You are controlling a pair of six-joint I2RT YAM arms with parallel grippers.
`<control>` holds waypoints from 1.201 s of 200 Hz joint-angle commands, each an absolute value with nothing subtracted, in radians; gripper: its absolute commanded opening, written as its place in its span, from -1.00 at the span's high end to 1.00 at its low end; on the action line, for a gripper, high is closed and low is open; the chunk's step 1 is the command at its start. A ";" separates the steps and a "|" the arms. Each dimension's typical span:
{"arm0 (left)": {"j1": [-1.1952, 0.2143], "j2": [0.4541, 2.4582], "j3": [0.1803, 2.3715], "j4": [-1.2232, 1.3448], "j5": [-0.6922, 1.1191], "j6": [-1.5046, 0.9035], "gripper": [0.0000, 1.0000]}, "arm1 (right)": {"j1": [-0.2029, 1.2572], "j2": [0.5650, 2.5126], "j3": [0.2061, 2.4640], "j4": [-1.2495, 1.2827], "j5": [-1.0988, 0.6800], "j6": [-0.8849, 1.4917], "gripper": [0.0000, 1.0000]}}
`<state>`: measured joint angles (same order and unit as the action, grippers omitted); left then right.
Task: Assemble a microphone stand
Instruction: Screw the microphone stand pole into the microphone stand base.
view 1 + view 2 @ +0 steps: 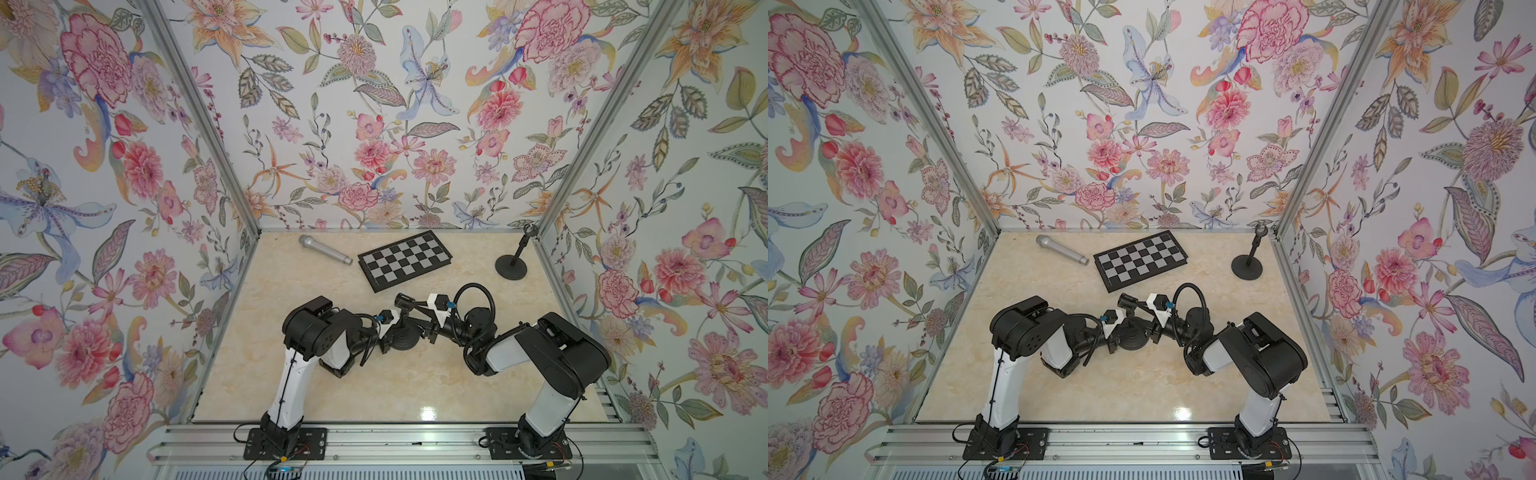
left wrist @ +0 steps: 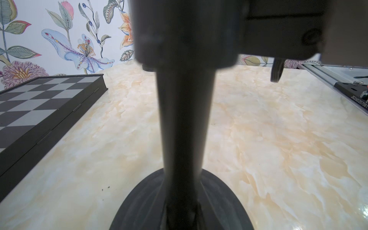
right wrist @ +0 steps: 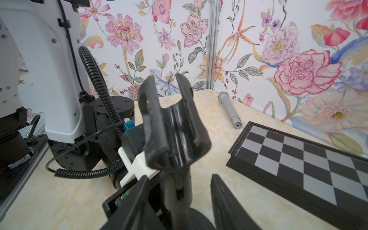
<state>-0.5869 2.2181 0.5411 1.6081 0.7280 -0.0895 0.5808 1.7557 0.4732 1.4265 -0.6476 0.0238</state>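
Observation:
A black microphone stand stands upright mid-table in both top views, with a round base [image 1: 402, 340] and a U-shaped clip [image 1: 404, 301] on top. My left gripper [image 1: 397, 328] is shut on its pole [image 2: 184, 119] from the left, low near the base [image 2: 143, 207]. My right gripper [image 3: 179, 201] is open, one finger on each side of the pole just under the clip [image 3: 173, 123], with a gap showing. A silver microphone [image 1: 325, 249] lies at the back left, apart from both grippers.
A folded chessboard [image 1: 405, 261] lies behind the stand, close to the right arm. A second black stand [image 1: 511, 267] stands at the back right corner. Metal frame posts and floral walls bound the marble table [image 1: 374, 386] on three sides.

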 commanded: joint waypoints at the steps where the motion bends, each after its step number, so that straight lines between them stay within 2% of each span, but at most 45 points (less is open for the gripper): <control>1: -0.616 2.332 0.494 1.841 0.729 -0.034 0.58 | 0.570 1.760 0.535 1.389 -0.800 0.046 -0.04; 21: -0.615 2.326 0.492 1.840 0.717 -0.040 0.57 | 0.560 1.787 0.567 1.408 -0.763 0.093 0.10; 38: -0.615 2.326 0.489 1.841 0.710 -0.041 0.54 | 0.562 1.816 0.576 1.429 -0.726 0.099 0.42; 48: -0.614 2.328 0.492 1.841 0.704 -0.043 0.53 | 0.564 1.828 0.573 1.445 -0.707 0.107 0.74; 65: -0.608 2.322 0.488 1.841 0.690 -0.049 0.52 | 0.593 1.831 0.522 1.483 -0.520 0.121 1.00; 81: -0.607 2.321 0.485 1.841 0.679 -0.055 0.51 | 0.642 1.819 0.457 1.503 -0.254 0.121 1.00; 97: -0.607 2.326 0.492 1.841 0.678 -0.059 0.50 | 0.761 1.812 0.406 1.527 0.001 0.069 1.00; 126: -0.604 2.320 0.491 1.841 0.682 -0.062 0.51 | 0.854 1.835 0.377 1.585 0.060 0.071 1.00; 140: -0.606 2.322 0.494 1.841 0.683 -0.059 0.51 | 0.882 1.829 0.362 1.581 0.158 0.054 1.00; 155: -0.607 2.315 0.486 1.841 0.669 -0.051 0.50 | 0.950 1.813 0.351 1.552 0.404 0.032 1.00; 173: -0.607 2.306 0.479 1.841 0.655 -0.049 0.50 | 1.054 1.794 0.410 1.377 0.708 0.064 1.00; 188: -0.607 2.306 0.482 1.840 0.645 -0.042 0.49 | 1.112 1.811 0.471 1.290 0.718 0.057 1.00; 206: -0.607 2.309 0.497 1.841 0.643 -0.044 0.50 | 1.126 1.834 0.458 1.389 0.553 -0.034 1.00; 210: -0.606 2.309 0.501 1.841 0.644 -0.045 0.51 | 1.123 1.831 0.440 1.422 0.505 -0.063 0.89; 218: -0.607 2.310 0.505 1.840 0.653 -0.051 0.52 | 1.109 1.817 0.403 1.474 0.400 -0.126 0.41; 223: -0.607 2.312 0.510 1.841 0.668 -0.050 0.53 | 1.091 1.804 0.381 1.494 0.334 -0.161 0.19; 232: -0.610 2.315 0.518 1.840 0.702 -0.041 0.54 | 1.039 1.764 0.345 1.496 0.200 -0.186 -0.06; 240: -0.612 2.316 0.518 1.840 0.719 -0.029 0.55 | 0.953 1.716 0.317 1.467 0.023 -0.166 -0.10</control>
<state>-0.5892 2.2131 0.5381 1.6089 0.7090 -0.0895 1.0565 1.7748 0.4061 1.5497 0.4587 -0.0891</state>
